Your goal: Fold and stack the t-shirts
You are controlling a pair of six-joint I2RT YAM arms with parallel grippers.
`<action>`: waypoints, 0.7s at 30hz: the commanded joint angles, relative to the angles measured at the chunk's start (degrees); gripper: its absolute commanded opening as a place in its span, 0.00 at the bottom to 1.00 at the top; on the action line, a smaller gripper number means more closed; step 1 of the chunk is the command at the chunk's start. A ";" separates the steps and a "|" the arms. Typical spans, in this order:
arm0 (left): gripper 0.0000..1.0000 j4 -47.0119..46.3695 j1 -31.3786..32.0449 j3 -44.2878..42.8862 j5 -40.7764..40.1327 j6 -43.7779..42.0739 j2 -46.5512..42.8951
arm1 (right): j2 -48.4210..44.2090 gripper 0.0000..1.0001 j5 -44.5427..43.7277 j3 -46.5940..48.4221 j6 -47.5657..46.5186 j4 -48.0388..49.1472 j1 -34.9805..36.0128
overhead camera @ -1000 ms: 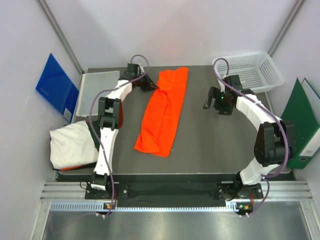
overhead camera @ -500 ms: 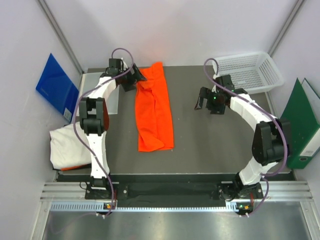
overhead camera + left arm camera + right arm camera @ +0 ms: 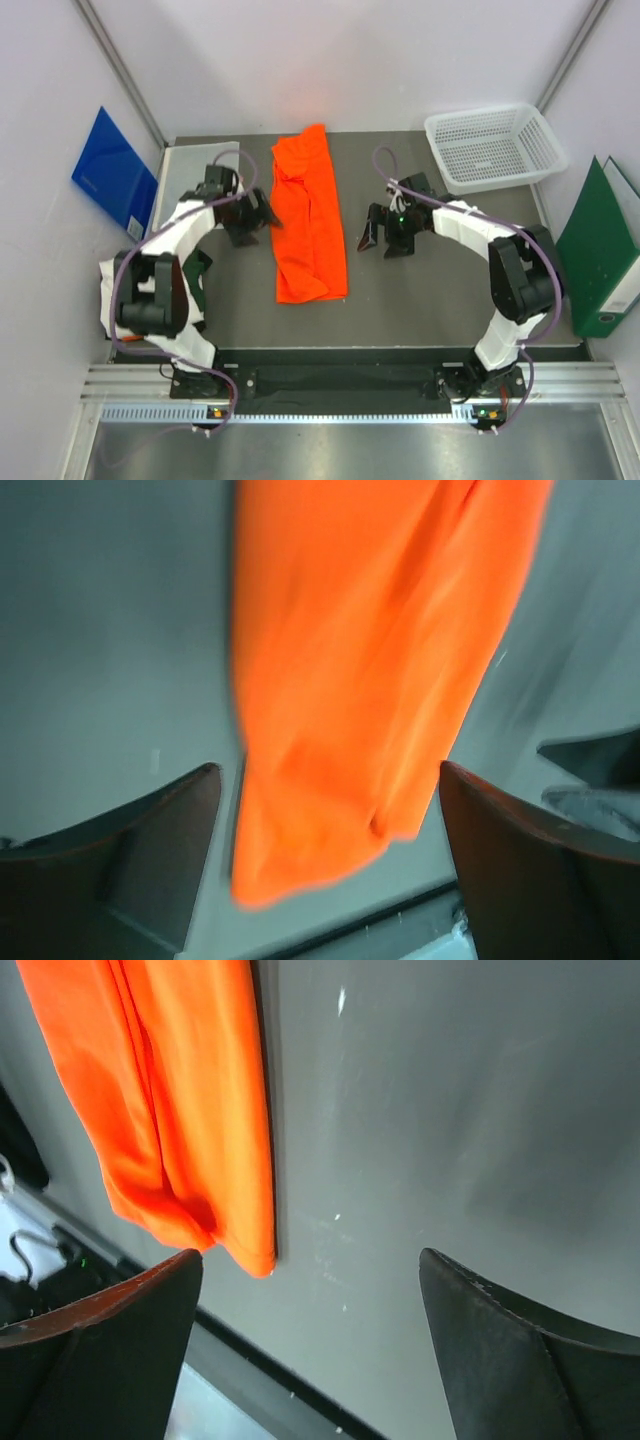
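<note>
In the top view, the orange t-shirt [image 3: 310, 215] lay flat on the dark table [image 3: 440, 290] in the middle of the frame. It was folded into a long strip that ran from the far edge down toward the arms. My left gripper [image 3: 264, 218] sat just beside the strip's left edge, but I could not tell if it touched the cloth. In the left wrist view, which was blurry, its two fingers [image 3: 140, 850] were spread wide with nothing between them, and the orange shirt filled the upper middle. My right gripper [image 3: 380, 240] was a little way off the strip's right side, over bare table. In the right wrist view its fingers [image 3: 500, 1340] were also wide apart and held nothing, with the orange shirt in the upper left. The white t-shirt [image 3: 105, 300] showed at the left edge of the top view, mostly hidden behind my left arm. A white mesh basket [image 3: 432, 128] sat at the upper right, and a blue folder [image 3: 112, 175] leaned at the left.
</note>
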State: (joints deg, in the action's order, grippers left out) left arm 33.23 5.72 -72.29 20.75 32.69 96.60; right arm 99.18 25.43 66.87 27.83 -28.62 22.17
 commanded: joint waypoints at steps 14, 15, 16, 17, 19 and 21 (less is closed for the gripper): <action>0.46 0.69 7.28 30.28 -0.97 13.72 -19.34 | 1.80 0.66 10.61 -11.59 11.97 13.94 8.49; 0.46 0.61 7.73 30.45 -1.33 13.98 -19.17 | 2.25 0.66 10.60 -11.41 12.94 14.55 9.02; 0.45 -0.18 8.34 30.98 -2.11 14.33 -18.90 | 3.29 0.65 10.69 -11.41 13.47 16.13 9.55; 0.45 -0.45 8.52 31.16 -2.38 14.51 -18.47 | 3.83 0.64 10.87 -11.33 14.08 16.84 10.34; 0.38 -1.67 8.70 32.03 -2.38 14.60 -17.68 | 4.97 0.63 10.96 -10.80 15.23 17.63 11.31; 0.38 -2.21 8.79 32.39 -3.00 14.69 -16.18 | 7.25 0.61 10.70 -9.66 15.15 16.06 12.45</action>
State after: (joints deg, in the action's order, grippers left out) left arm 34.46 14.15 -40.88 19.53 45.95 78.52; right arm 103.31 35.38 55.51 40.82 -14.79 32.36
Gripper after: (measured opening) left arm 0.393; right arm 0.630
